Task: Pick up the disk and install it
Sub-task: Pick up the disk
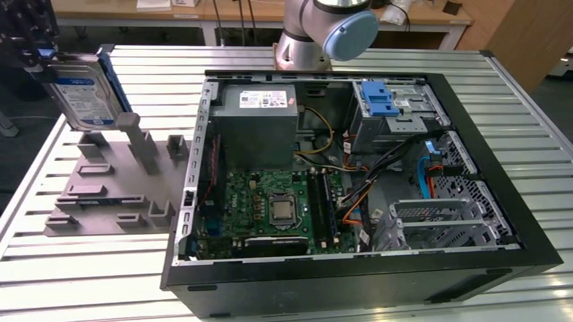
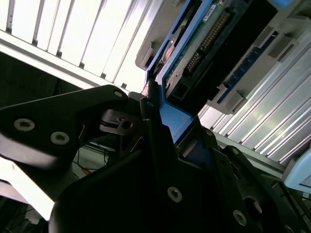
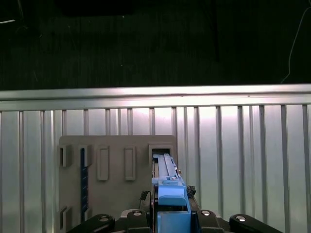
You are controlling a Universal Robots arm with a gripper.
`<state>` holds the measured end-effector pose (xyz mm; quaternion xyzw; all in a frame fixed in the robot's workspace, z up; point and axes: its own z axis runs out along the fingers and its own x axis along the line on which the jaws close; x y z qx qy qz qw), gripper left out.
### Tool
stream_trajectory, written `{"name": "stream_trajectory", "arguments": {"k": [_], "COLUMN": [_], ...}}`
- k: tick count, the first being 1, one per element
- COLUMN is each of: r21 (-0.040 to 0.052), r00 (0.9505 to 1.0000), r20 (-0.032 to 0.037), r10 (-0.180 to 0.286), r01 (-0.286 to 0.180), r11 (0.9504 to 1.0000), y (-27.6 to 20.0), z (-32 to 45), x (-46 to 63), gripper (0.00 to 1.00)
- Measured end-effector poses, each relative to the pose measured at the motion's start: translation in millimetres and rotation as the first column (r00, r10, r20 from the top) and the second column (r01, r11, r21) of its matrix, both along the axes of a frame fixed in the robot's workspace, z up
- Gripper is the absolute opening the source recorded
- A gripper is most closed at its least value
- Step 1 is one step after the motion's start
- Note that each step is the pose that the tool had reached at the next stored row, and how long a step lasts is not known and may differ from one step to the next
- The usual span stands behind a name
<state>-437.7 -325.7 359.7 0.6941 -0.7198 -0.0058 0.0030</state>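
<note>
1. A slatted metal table [image 1: 98, 285] carries the whole job, with desks and a dark floor behind it.
2. The gripper [image 1: 37, 55] hangs at the exterior view's upper left, over the table's far corner. Its jaws are pressed together on the disk [image 1: 82, 97], pinching the top end.
3. In the second wrist view the black fingers [image 2: 150, 128] clamp either side of the blue carrier frame [image 2: 177, 119]. Gripping the plastic rim probably keeps pressure off the drive's label face and its circuit board.
4. The disk hangs straight below the gripper, nearly upright and a little tilted, so it can travel edge-first.
5. Directly under the gripper stands the grey fixture [image 1: 107, 194], a block of slots and posts that stores parts on edge where jaws can reach them. The first wrist view looks down the disk's thin edge [image 3: 166, 170] toward one slot. I cannot tell whether the lower end is clear of the posts.
6. The open computer case [image 1: 358, 285] lies well apart from the gripper, toward the exterior view's right. Its silver drive cage [image 1: 398, 114] sits at the near right corner.
7. My judgement is that the pick-up is in hand and the installing is not yet done.
</note>
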Motion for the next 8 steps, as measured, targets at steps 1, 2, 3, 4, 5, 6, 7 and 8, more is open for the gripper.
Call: {"name": "stream_trajectory", "arguments": {"k": [1, 2, 3, 4, 5, 6, 7, 8], "r21": [0.0000, 0.0000, 0.0001, 0.0000, 0.0000, 0.0000, 0.0000, 0.0000], "r00": [1.0000, 1.0000, 1.0000, 1.0000, 1.0000, 1.0000, 1.0000, 1.0000], "r20": [0.0000, -0.0001, 0.0000, 0.0000, 0.0000, -0.0002, -0.0001, -0.0001], "r10": [0.000, 0.000, 0.000, 0.000, 0.000, 0.000, 0.000, 0.000], "r01": [0.000, 0.000, 0.000, 0.000, 0.000, 0.000, 0.000, 0.000], "r11": [1.0000, 1.0000, 1.0000, 1.0000, 1.0000, 1.0000, 1.0000, 1.0000], "y": [0.1, 0.1, 0.2, 0.2, 0.2, 0.2, 0.2, 0.3], "z": [0.8, 1.5, 2.1, 2.9, 3.5, 4.4, 5.7, 7.1], "x": [0.0, 0.0, 0.0, 0.0, 0.0, 0.0, 0.0, 0.0], "gripper": [0.36, 0.36, 0.36, 0.36, 0.36, 0.36, 0.36, 0.36]}}
